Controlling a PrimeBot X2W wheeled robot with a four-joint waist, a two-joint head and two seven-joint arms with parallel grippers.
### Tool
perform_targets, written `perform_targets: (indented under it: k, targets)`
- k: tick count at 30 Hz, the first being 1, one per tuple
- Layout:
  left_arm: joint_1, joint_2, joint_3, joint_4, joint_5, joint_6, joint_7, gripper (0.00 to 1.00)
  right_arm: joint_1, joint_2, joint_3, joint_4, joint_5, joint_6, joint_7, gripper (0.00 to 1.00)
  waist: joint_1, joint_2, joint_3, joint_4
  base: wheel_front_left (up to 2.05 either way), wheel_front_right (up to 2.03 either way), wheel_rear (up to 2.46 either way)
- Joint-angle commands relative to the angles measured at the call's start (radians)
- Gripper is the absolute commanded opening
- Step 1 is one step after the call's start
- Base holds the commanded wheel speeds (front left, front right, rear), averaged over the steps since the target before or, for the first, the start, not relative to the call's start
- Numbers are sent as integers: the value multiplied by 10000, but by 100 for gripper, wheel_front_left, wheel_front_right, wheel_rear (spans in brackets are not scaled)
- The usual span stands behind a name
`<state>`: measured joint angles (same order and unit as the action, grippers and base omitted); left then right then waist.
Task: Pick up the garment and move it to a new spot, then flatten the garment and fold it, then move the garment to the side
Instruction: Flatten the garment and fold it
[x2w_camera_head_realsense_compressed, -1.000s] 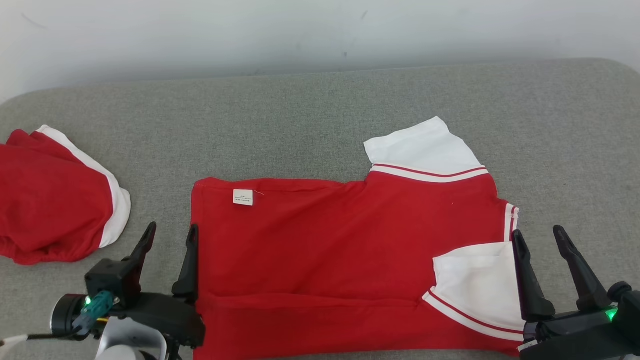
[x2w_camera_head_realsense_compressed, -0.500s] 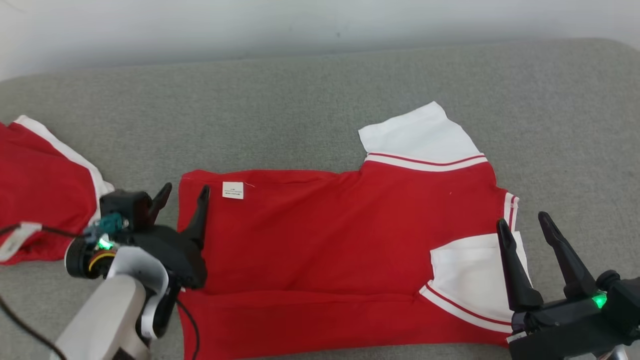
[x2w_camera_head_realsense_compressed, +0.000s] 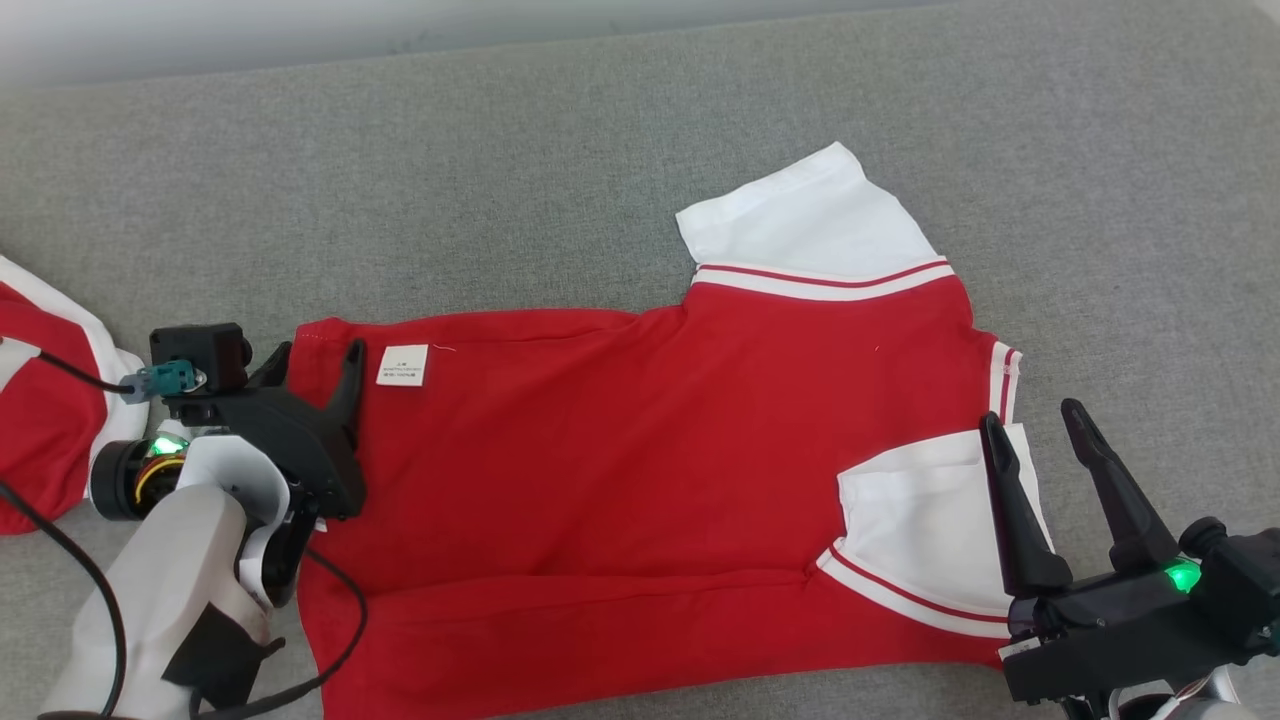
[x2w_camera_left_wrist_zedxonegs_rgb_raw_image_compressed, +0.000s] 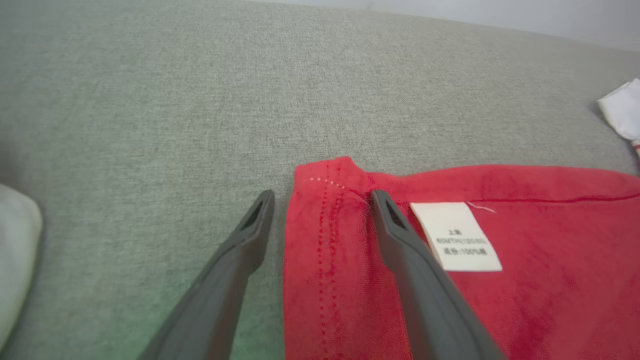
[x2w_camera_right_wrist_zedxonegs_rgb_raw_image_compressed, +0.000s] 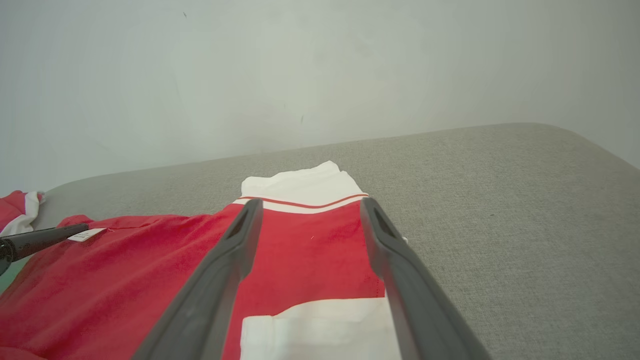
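The garment (x2w_camera_head_realsense_compressed: 620, 450) is a red shirt with white sleeves, lying spread out on the grey cushion (x2w_camera_head_realsense_compressed: 500, 150). A white label (x2w_camera_head_realsense_compressed: 402, 365) sits near its far left corner. My left gripper (x2w_camera_head_realsense_compressed: 316, 352) stands open astride that corner. In the left wrist view one finger (x2w_camera_left_wrist_zedxonegs_rgb_raw_image_compressed: 400, 240) lies over the red hem (x2w_camera_left_wrist_zedxonegs_rgb_raw_image_compressed: 325, 240) beside the label (x2w_camera_left_wrist_zedxonegs_rgb_raw_image_compressed: 457, 235), and the other finger (x2w_camera_left_wrist_zedxonegs_rgb_raw_image_compressed: 250, 235) is over bare cushion. My right gripper (x2w_camera_head_realsense_compressed: 1031, 415) is open at the garment's right edge, over the folded white sleeve (x2w_camera_head_realsense_compressed: 920, 520). In the right wrist view its fingers frame the garment (x2w_camera_right_wrist_zedxonegs_rgb_raw_image_compressed: 310, 240).
A second red and white garment (x2w_camera_head_realsense_compressed: 40, 430) lies bunched at the left edge, close behind my left wrist. A pale wall (x2w_camera_right_wrist_zedxonegs_rgb_raw_image_compressed: 300, 75) backs the cushion. Bare grey cushion (x2w_camera_head_realsense_compressed: 1150, 200) stretches to the right of and beyond the shirt.
The head camera has tilted down, shifting the whole picture. My left gripper has moved forward along the garment's left edge to its far corner. The right gripper has stayed open by the white sleeve.
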<state>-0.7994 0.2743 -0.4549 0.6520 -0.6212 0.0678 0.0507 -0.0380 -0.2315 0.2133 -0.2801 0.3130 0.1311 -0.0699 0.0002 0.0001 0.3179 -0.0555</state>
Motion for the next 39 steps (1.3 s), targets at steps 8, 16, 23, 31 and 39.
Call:
perform_targets:
  k: [8, 16, 23, 31, 39]
  targets:
    - [-146, -72, -34, 347, 50, -247, -751, 0, -61, 47, -288, 171, 135, -6, -199, 100, -2, -1, 17, 29, 0, 0, 0]
    - [606, 13, -167, -666, 299, 164, -1424, 0, -47, 92, -1085, 254, 204, -6, -213, 100, -2, -1, -256, 166, 0, 0, 0]
    - [1164, 134, -312, -2012, 424, 585, -1264, 0, -1567, -424, -1761, 1488, 720, -6, -618, 100, -2, -1, -185, 398, 0, 0, 0]
    - [899, -41, -621, -3106, 575, 750, -931, 0, -4467, -1650, -1139, 4102, 1297, -6, -595, 100, -2, -1, 487, 1090, 0, 0, 0]
    - [188, -494, -940, -3397, 784, 677, -991, 0, -7182, -2810, 734, 6333, 2043, -5, 218, 100, -2, -1, 1348, 1829, 0, 0, 0]
